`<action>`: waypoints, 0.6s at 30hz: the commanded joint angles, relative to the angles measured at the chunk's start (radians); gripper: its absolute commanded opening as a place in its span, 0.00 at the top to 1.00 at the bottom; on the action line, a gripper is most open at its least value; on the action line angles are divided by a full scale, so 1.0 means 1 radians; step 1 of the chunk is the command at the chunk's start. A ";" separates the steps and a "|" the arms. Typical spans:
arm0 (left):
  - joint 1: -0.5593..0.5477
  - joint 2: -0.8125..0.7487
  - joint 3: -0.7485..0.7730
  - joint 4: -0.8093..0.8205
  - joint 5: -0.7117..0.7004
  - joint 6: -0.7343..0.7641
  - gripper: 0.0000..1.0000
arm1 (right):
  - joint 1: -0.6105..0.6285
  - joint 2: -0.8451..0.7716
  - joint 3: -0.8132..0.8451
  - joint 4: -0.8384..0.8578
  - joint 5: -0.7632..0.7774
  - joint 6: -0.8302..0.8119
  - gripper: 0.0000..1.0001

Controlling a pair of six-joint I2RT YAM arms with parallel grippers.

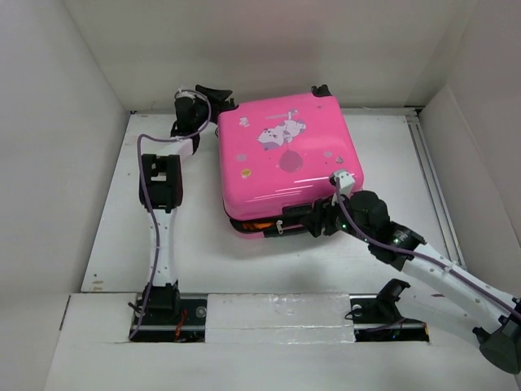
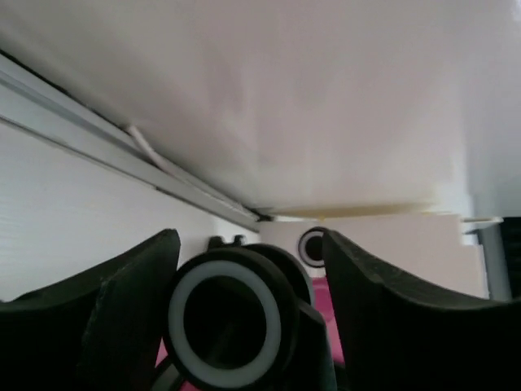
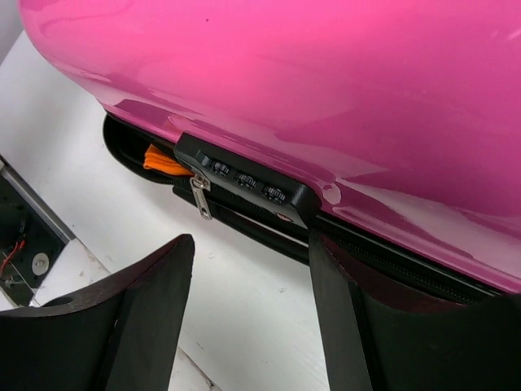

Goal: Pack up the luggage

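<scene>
The hot-pink luggage (image 1: 285,155) lies flat on the white table, its lid down but ajar along the near edge. Something orange (image 3: 165,160) pokes out of the gap beside the black combination lock (image 3: 244,177) and a silver zipper pull (image 3: 200,198). My right gripper (image 1: 303,218) is open at that near edge (image 3: 251,240); its right finger (image 3: 334,309) rests against the black zipper trim below the lock. My left gripper (image 1: 216,96) is open at the far left corner, with a black, white-ringed wheel (image 2: 224,322) between its fingers (image 2: 248,236).
White walls enclose the table on three sides. A metal rail (image 1: 427,175) runs along the right side, and another rail (image 2: 98,138) shows at the back wall. The arm bases sit in a slot (image 1: 277,314) at the near edge.
</scene>
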 commanded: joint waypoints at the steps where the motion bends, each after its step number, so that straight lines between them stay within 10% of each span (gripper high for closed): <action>1: -0.051 0.009 -0.011 0.255 0.020 -0.118 0.37 | -0.006 -0.034 -0.010 0.030 0.021 0.014 0.36; 6: -0.042 -0.007 -0.050 0.360 0.020 -0.145 1.00 | -0.024 -0.055 -0.031 0.019 0.021 0.023 0.36; 18: 0.054 -0.424 -0.622 0.591 -0.018 -0.084 1.00 | -0.127 0.029 -0.050 0.074 -0.007 0.014 0.36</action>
